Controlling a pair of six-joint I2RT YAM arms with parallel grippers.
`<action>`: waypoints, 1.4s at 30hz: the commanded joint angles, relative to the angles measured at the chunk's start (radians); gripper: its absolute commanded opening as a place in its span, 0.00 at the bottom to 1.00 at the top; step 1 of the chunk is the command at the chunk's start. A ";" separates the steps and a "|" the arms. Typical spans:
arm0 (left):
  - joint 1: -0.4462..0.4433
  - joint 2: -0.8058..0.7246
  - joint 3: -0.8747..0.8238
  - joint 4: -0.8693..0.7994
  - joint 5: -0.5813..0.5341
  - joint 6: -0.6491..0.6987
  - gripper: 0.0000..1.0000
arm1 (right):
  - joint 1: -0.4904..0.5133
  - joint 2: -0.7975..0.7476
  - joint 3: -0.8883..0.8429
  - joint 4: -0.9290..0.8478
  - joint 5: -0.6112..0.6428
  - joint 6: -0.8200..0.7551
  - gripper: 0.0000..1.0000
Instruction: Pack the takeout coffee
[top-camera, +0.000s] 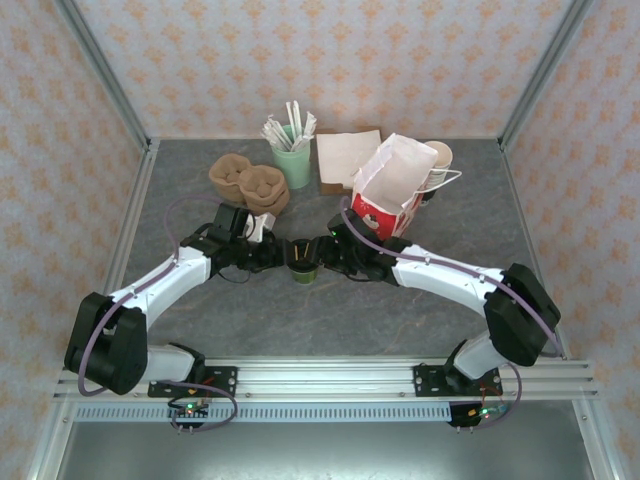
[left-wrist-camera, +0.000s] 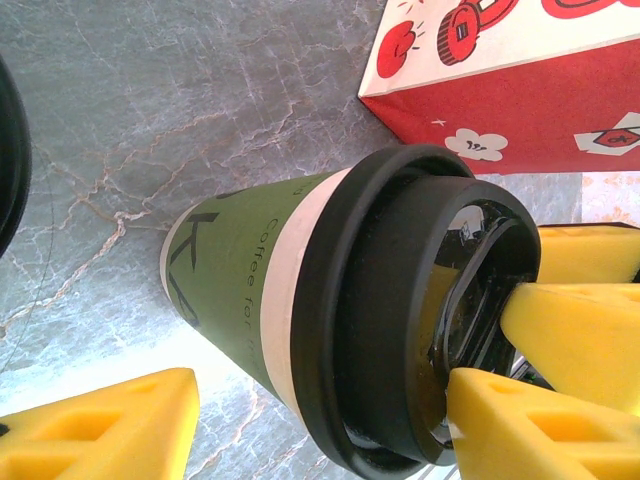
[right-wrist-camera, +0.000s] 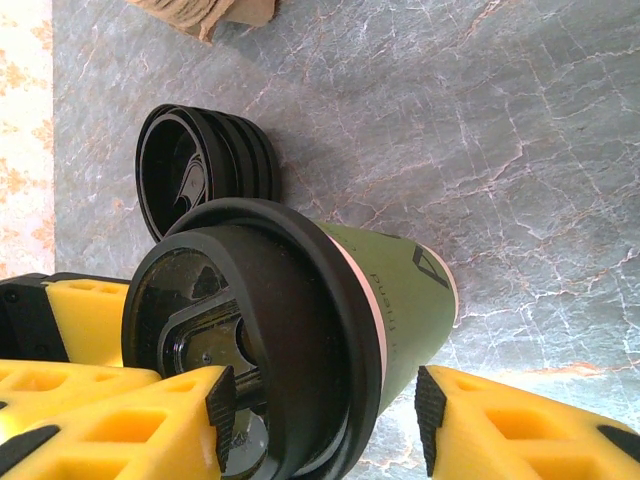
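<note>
The takeout coffee (top-camera: 303, 262), a dark green paper cup with a black lid, stands on the table between my two grippers. My left gripper (top-camera: 283, 255) reaches in from the left and my right gripper (top-camera: 325, 252) from the right. In the left wrist view the coffee (left-wrist-camera: 260, 290) lies between the open yellow fingers of the left gripper (left-wrist-camera: 320, 425), with bare table showing between one finger and the cup wall. In the right wrist view the right gripper (right-wrist-camera: 320, 420) straddles the coffee (right-wrist-camera: 400, 300). It is open, with a gap at the cup's side.
The red-and-white paper bag (top-camera: 395, 190) stands open just behind the right gripper, a stack of cups (top-camera: 438, 155) beyond it. A pile of black lids (right-wrist-camera: 205, 180) lies close to the cup. Cardboard carriers (top-camera: 250, 182), a green cup of sticks (top-camera: 292, 150) and napkins (top-camera: 345, 158) sit at the back.
</note>
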 joint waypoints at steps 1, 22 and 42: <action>0.010 0.015 -0.031 -0.033 -0.034 0.011 0.66 | -0.006 0.013 0.007 0.006 -0.005 -0.020 0.52; 0.023 0.048 -0.045 -0.020 -0.038 -0.007 0.61 | -0.006 0.040 0.017 -0.008 -0.004 -0.013 0.51; 0.031 0.053 -0.082 0.007 -0.063 -0.014 0.59 | -0.018 0.074 -0.004 0.011 -0.028 0.072 0.48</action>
